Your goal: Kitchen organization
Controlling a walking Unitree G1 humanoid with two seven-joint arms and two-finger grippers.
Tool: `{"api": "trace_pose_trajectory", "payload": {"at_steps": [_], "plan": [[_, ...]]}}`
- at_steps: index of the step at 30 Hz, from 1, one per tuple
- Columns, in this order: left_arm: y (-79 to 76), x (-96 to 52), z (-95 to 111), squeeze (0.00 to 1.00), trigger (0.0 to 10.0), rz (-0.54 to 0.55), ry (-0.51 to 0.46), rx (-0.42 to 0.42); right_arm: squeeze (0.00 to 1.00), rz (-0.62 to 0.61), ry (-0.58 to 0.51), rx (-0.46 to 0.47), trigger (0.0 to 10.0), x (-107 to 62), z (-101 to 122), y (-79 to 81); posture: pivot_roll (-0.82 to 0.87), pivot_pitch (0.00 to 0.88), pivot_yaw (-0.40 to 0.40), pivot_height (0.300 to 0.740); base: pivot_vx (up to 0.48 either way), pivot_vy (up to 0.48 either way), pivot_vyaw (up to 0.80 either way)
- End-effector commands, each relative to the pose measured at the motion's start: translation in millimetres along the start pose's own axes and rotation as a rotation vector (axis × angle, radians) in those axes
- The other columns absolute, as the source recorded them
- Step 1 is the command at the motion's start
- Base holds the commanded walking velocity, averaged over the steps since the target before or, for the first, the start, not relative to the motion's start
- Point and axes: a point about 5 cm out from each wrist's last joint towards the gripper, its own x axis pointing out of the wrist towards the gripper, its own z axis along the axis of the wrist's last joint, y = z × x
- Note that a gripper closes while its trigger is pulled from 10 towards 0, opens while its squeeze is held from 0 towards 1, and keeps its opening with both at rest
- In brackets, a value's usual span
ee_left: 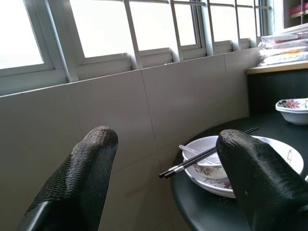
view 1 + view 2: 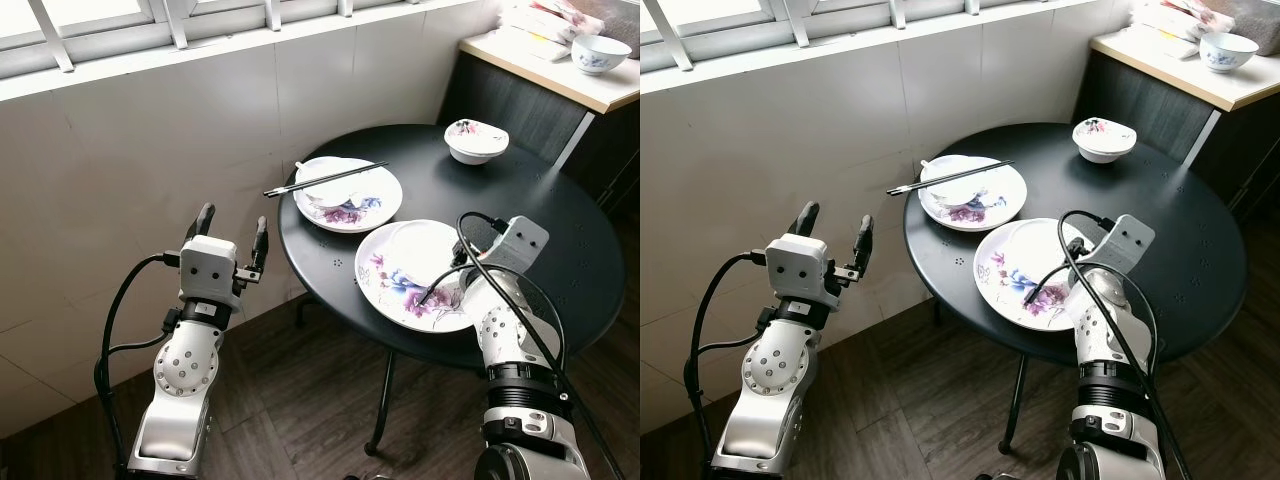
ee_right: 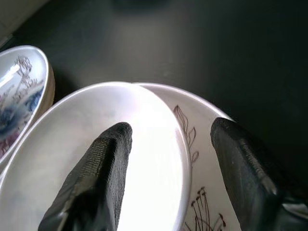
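Right wrist view puts the right gripper (image 3: 166, 168) directly over the near flowered plate (image 2: 395, 275), its two black fingers (image 3: 103, 173) spread wide, one above the small white dish (image 3: 96, 159) that lies inside that plate and the other out over the plate's painted rim; the jaws straddle the dish's edge without closing on it, which I read as lining up to lift the dish out or pinch the rim. The left gripper (image 2: 232, 232) is raised off to the side of the round black desk (image 2: 560, 230), fingers well apart and holding nothing, facing the tiled wall under the window, probably parked clear so it does not crowd the working arm. Just beyond the near plate sits a second flowered plate (image 2: 375, 205) carrying a white bowl with a spoon (image 1: 192, 152) in it, and a pair of black chopsticks (image 2: 320, 180) rests across the bowl's rim, overhanging the desk edge, looking like used dishes left stacked. Counted on the desk: two large plates, one small dish, one bowl on the far plate, and one separate flowered bowl (image 2: 476, 138) further back. A blue-patterned bowl (image 2: 599, 52) stands on the side counter (image 2: 600, 95), well apart.
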Motion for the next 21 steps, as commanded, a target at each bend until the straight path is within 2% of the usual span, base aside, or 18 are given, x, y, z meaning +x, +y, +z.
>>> {"api": "trace_pose_trajectory", "payload": {"at_steps": [1,8,18,19,20,21], "plan": [[-1.6,0.7,-0.5,0.00,10.0,-0.007,0.007,0.000,0.00,-0.002,0.024,-0.025,10.0,-0.7,-1.5,1.4,0.02,0.019,-0.037,0.740,0.000,0.000,0.00],[-2.5,0.5,-1.2,0.00,10.0,-0.005,0.010,0.000,0.00,0.006,0.102,-0.106,10.0,-0.1,-11.5,2.7,0.02,0.012,-0.039,0.740,0.000,0.000,0.00],[-2.1,0.6,-2.3,0.00,10.0,-0.002,0.014,0.004,0.00,0.042,0.172,-0.131,10.0,3.5,-18.6,1.7,0.02,0.006,-0.041,0.740,0.000,0.000,0.00],[-2.0,0.7,-2.4,0.00,10.0,-0.001,0.015,0.004,0.00,0.048,0.176,-0.134,8.1,3.9,-18.9,1.7,0.02,0.006,-0.041,0.740,0.000,0.000,0.00],[-1.9,0.7,-2.4,0.00,10.0,0.000,0.015,0.005,0.00,0.053,0.179,-0.138,8.1,4.2,-19.0,1.7,0.02,0.006,-0.041,0.740,0.000,0.000,0.00],[-1.6,0.8,-2.3,0.00,10.0,0.000,0.015,0.005,0.00,0.058,0.189,-0.134,3.4,4.4,-19.8,1.6,0.02,0.009,-0.041,0.740,0.000,0.000,0.00]]}}
